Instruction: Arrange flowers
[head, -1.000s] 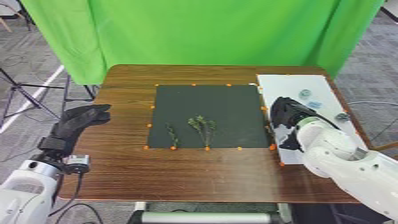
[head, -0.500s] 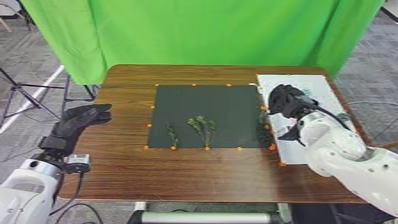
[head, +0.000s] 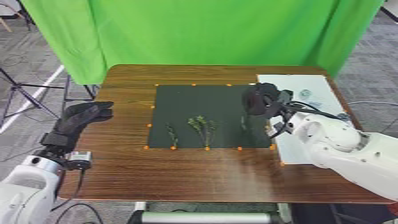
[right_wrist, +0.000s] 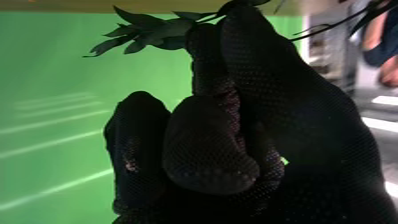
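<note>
Green cloth (head: 209, 32) hangs behind the brown table (head: 222, 175). On the table I see a dark mat (head: 200, 97) and, to its right, a white sheet (head: 298, 152). The left hand (head: 82, 116) rests relaxed, fingers loosely extended, left of the mat. Above the mat's right edge, the right hand (head: 258, 100) pinches a leafy sprig (right_wrist: 155, 31). On the mat's lower half lie a branching sprig (head: 202, 125) and, left of it, a thinner sprig (head: 172, 134).
</note>
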